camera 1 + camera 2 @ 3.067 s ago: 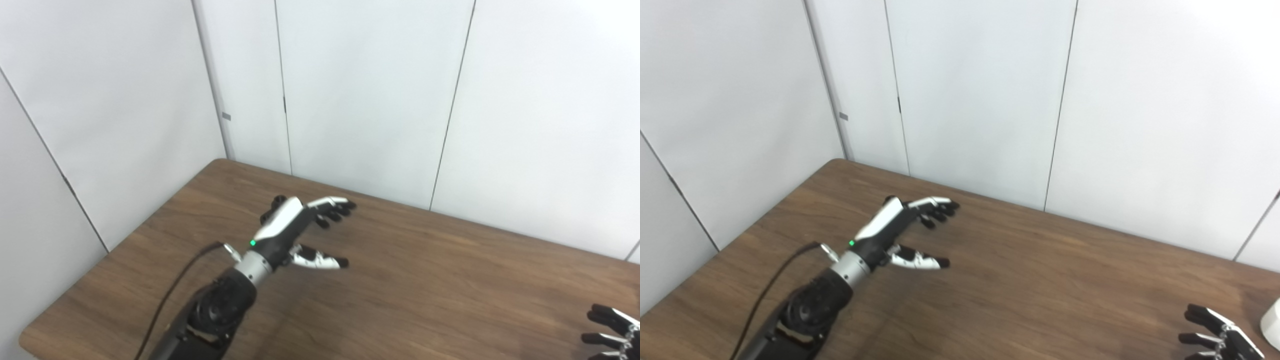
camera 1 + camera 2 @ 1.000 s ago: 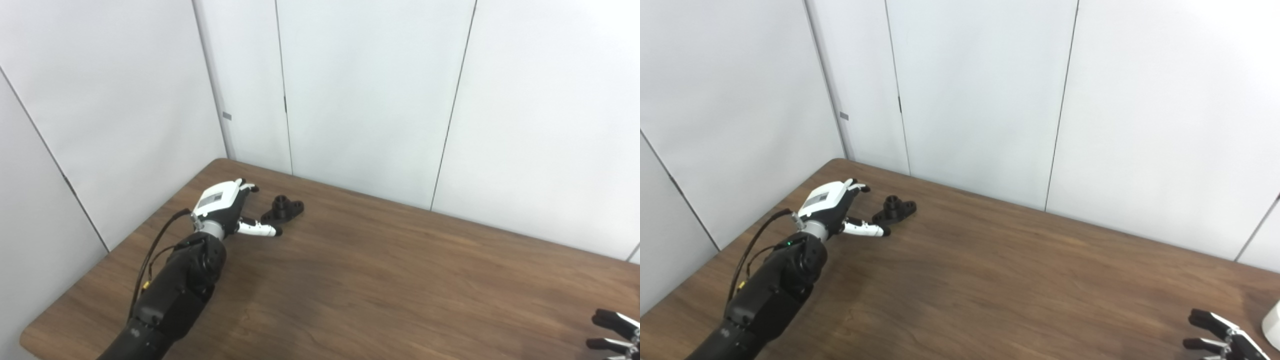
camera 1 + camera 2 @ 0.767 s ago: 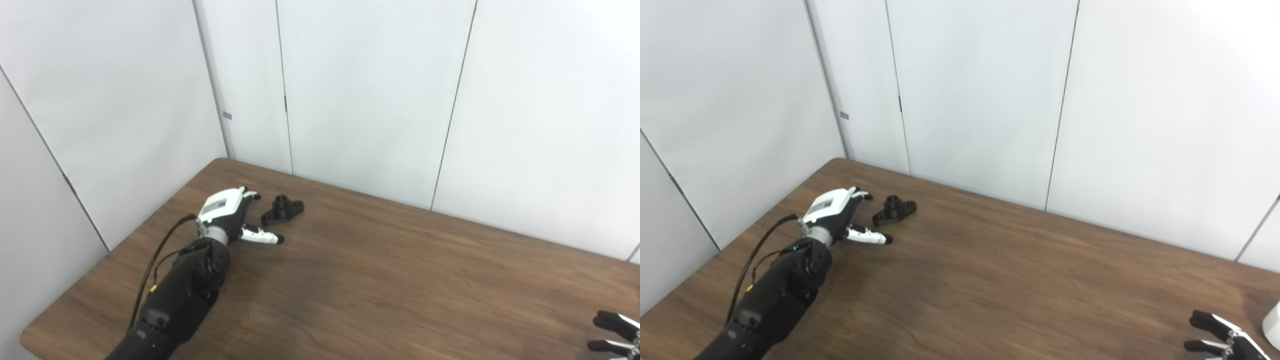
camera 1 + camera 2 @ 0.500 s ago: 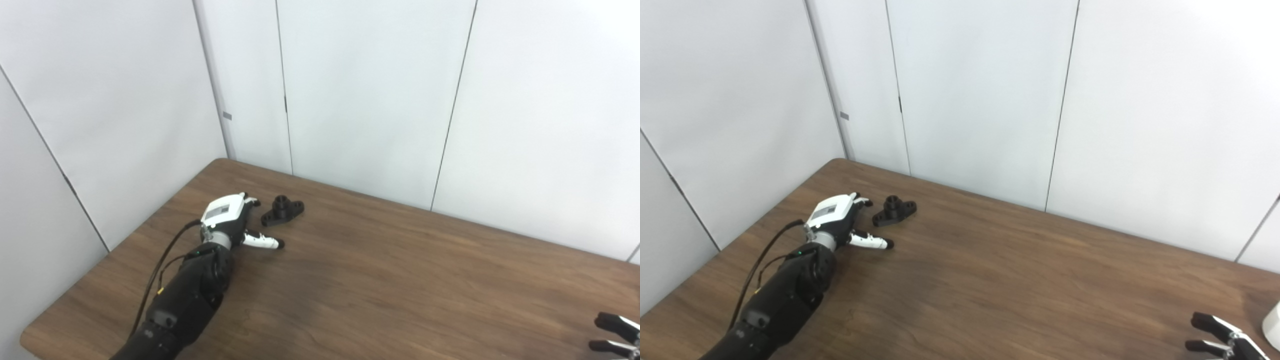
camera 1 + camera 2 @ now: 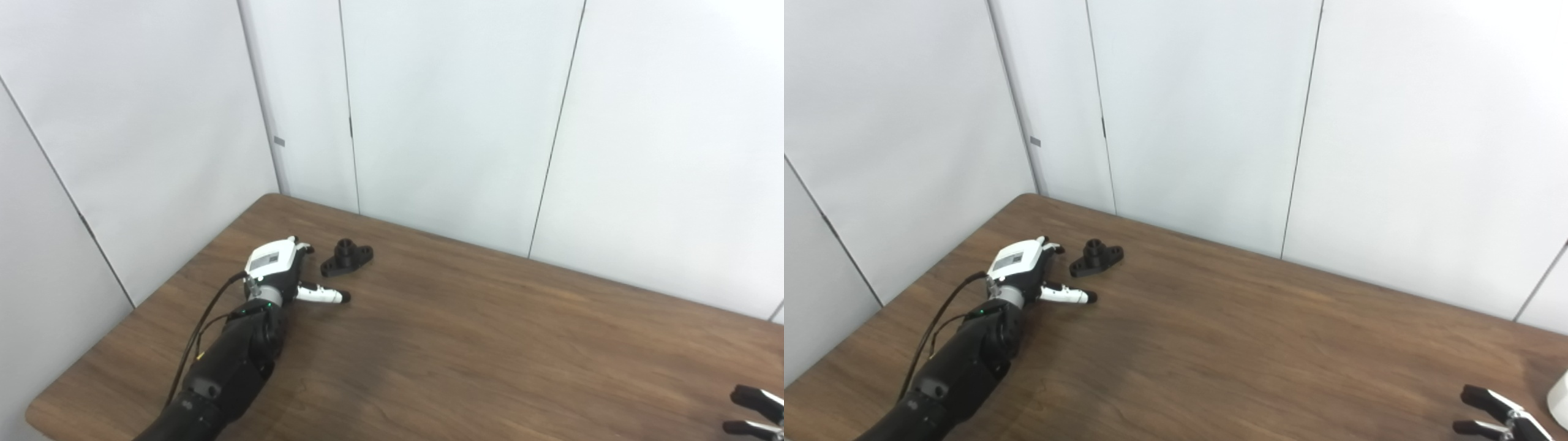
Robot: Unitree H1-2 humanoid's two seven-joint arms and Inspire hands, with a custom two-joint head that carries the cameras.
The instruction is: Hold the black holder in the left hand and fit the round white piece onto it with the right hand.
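Near the table's (image 5: 490,343) far left corner, the left hand (image 5: 275,272) has edged closer, fingers spread, just beside the black holder (image 5: 346,258).

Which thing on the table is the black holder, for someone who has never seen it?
On the brown wooden table, look to the far left corner. Just beyond the open left hand lies the small black holder, untouched: a flat base with a short round collar, the only loose dark part there.
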